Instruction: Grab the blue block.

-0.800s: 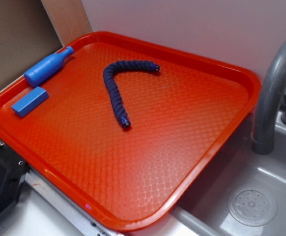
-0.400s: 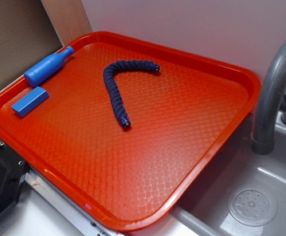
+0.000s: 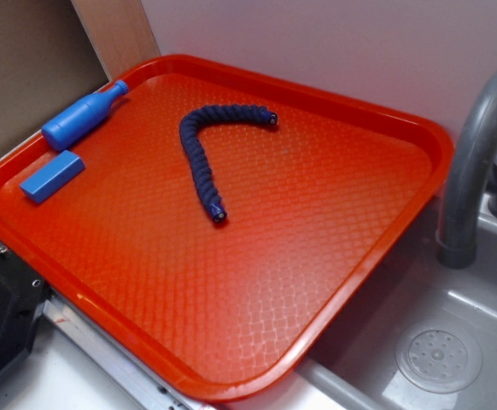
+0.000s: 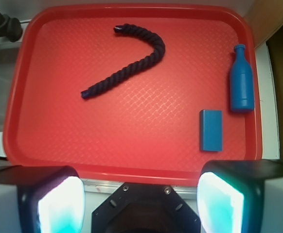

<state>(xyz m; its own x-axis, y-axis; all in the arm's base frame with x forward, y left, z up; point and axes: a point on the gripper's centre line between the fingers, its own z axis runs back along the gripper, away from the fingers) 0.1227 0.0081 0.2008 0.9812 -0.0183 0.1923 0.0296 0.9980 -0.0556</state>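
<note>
The blue block (image 3: 52,176) (image 4: 211,129) is a small flat bright blue bar lying on the red tray (image 3: 334,282) (image 4: 132,167) near its left rim. In the wrist view it lies at the lower right of the tray, just beyond my right finger. My gripper (image 4: 139,201) is open, high above the tray's near edge, with nothing between its pale fingers (image 4: 60,206). The gripper does not show in the exterior view.
A blue bottle-shaped piece (image 3: 82,115) (image 4: 241,80) lies just behind the block. A dark navy braided rope (image 3: 206,154) (image 4: 127,70) curves across the tray's middle. A grey tap (image 3: 475,162) and a sink drain (image 3: 439,359) stand to the right of the tray.
</note>
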